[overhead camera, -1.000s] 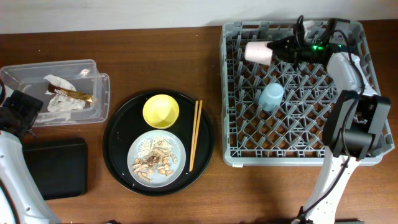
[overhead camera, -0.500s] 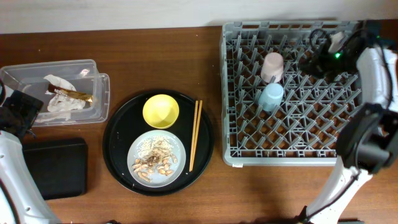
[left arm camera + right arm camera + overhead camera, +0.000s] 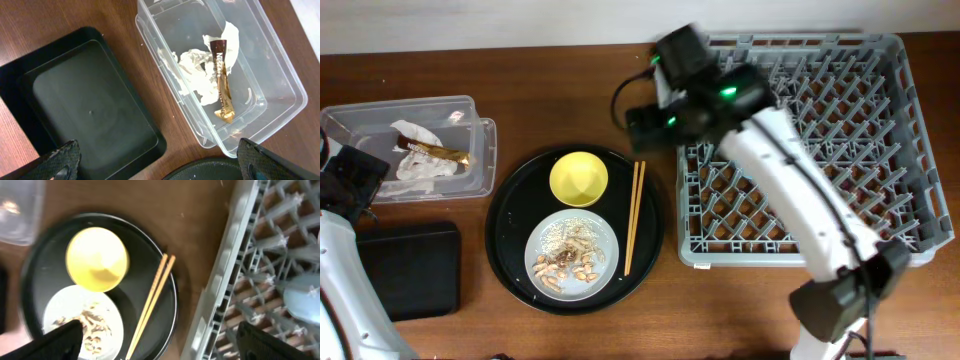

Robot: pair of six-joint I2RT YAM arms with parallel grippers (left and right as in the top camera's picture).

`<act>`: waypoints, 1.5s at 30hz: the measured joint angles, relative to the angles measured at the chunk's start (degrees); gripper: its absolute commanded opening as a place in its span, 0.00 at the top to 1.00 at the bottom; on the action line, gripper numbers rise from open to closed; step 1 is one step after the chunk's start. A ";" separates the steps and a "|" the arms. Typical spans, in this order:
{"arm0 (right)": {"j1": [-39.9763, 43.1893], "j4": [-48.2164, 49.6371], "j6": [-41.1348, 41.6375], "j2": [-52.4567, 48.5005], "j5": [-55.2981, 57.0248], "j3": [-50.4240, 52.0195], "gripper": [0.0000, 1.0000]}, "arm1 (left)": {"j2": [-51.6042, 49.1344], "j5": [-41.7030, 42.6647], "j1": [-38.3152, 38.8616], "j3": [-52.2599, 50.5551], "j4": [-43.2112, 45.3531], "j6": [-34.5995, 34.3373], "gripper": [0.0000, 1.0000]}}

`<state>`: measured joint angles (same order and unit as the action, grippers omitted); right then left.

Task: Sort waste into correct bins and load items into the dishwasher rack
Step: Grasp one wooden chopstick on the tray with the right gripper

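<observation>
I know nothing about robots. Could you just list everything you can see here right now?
table: one, brown wood, under everything
clear box: one, see-through, far left
tissues: about two crumpled pieces, white, in the clear box
snack wrapper: one, brown, on the tissues
flat tray: one, black, in front of the clear box
round tray: one, black, centre
yellow bowl: one, back of the round tray
plate: one, grey-white, front of the round tray
food scraps: small heap, beige-brown, on the plate
chopsticks: one pair, wooden, round tray's right side
rack: one, grey, right
light-blue cup: one, in the rack
right gripper: open, above the round tray's right edge
left gripper: open, above the flat tray and clear box
</observation>
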<state>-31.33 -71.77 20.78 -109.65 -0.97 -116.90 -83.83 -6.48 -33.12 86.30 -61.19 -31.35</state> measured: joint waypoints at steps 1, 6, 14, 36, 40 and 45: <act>-1.27 -0.28 2.27 -1.03 2.19 0.33 0.02 | 0.00 0.00 0.00 0.00 0.02 0.00 0.01; -2.95 0.33 8.74 -6.23 1.57 6.91 0.59 | 0.00 0.00 0.00 0.00 0.02 0.00 0.01; -3.76 19.04 14.93 -9.70 -3.39 24.81 0.59 | 0.00 0.00 0.00 0.00 0.09 0.00 0.01; -6.91 26.99 19.30 -9.88 -0.66 30.14 0.65 | 0.00 0.00 0.00 0.00 0.04 0.00 0.01; -6.49 26.62 19.06 -9.64 -1.73 30.14 0.65 | 0.00 0.00 0.00 0.00 0.04 0.00 0.01; -5.62 25.11 18.21 -7.74 -2.34 30.14 0.63 | 0.00 0.00 0.00 0.00 0.04 0.00 0.01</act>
<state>-36.95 -46.65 38.98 -117.38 -3.31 -86.76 -83.83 -6.48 -33.12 86.30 -61.14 -31.35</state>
